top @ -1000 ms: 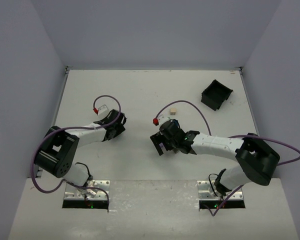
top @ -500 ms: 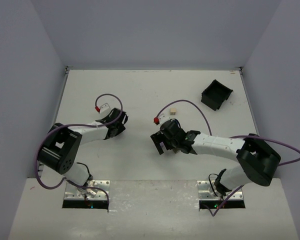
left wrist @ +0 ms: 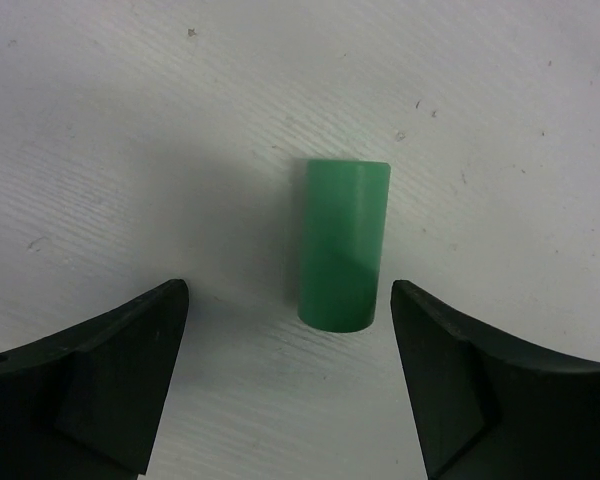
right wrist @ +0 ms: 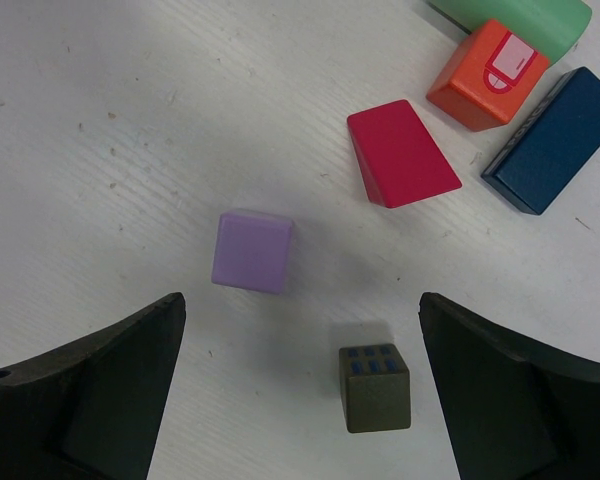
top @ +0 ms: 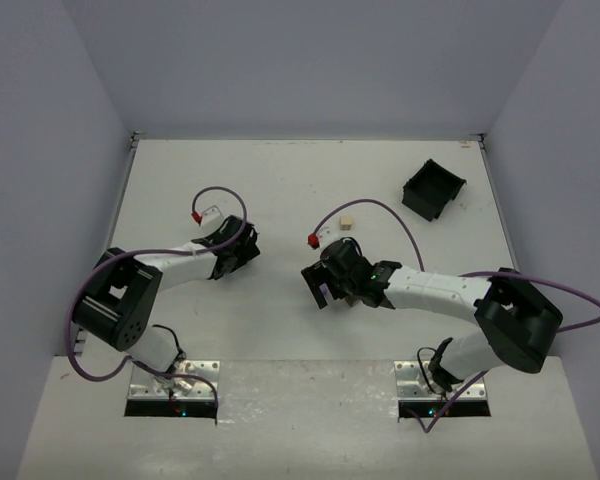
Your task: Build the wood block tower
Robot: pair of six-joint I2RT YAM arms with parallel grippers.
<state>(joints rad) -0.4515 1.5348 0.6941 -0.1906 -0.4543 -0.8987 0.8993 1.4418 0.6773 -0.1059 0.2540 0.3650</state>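
The left gripper (left wrist: 288,300) has just spread apart; the green wooden cylinder (left wrist: 344,245) lies free on the white table (left wrist: 130,120) between its jaws, seemingly released, not yet stacked. The right gripper (right wrist: 300,300) hangs wide apart, empty

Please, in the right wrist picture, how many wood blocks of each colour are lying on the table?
purple cube: 1
red wedge: 1
orange block: 1
blue block: 1
green block, partly cut off by the frame edge: 1
olive block: 1
Total: 6
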